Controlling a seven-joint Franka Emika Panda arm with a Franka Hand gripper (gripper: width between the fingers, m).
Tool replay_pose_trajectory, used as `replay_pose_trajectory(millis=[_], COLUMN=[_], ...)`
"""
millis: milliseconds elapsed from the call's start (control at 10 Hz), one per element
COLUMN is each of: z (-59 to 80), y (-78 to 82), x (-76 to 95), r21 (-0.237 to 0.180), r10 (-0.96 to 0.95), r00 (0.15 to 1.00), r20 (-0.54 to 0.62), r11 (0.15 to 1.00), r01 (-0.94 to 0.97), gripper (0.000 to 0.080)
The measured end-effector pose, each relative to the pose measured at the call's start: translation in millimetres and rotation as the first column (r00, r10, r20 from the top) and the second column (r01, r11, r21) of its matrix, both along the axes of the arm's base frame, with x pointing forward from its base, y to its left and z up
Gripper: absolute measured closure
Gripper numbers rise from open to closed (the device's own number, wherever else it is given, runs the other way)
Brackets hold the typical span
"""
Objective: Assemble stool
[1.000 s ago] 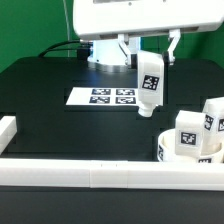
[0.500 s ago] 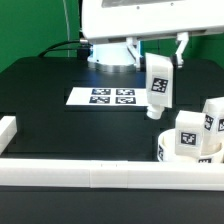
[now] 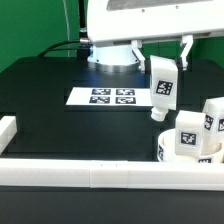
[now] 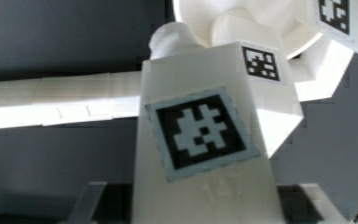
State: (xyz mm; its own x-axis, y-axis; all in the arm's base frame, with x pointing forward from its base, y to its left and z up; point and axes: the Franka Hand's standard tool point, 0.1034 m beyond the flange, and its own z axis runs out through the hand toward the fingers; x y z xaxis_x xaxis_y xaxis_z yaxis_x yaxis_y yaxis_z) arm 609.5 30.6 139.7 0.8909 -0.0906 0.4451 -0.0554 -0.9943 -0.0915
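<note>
Exterior view overlooks the table (image 3: 40,95) — wrist view, very close, apparently looks along the shared leg block (image 3: 163,88) (image 4: 202,140).

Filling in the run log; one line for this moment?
gripper: jaws shut on leg block | leg block: in air, tilted | seat: carries two legs

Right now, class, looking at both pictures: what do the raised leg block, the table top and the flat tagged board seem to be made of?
Leg block: probably moulded white plastic, matte, with smooth faces and soft edges; its tag looks printed. Table top: black with a dull finish, material unclear. Marker board: a thin white sheet, perhaps paper or card.
</note>
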Motion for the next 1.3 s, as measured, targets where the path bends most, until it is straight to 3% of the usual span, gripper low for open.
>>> replay_pose_trajectory(millis=[400,800,1300], z=[-5.5,-5.6,-19.0], y=[15.0,15.1,22.9], x=[-9.3,-8.5,-19.4], r21=[0.010,0.010,0.008], r10=[0.013,0.014,0.024], r00=[1.000,1.000,0.999], r20=[-0.008,-0.009,-0.022], r11=[1.000,1.000,1.000], r01=[-0.013,-0.014,-0.024], gripper=[0.0471,0.0471,0.0471])
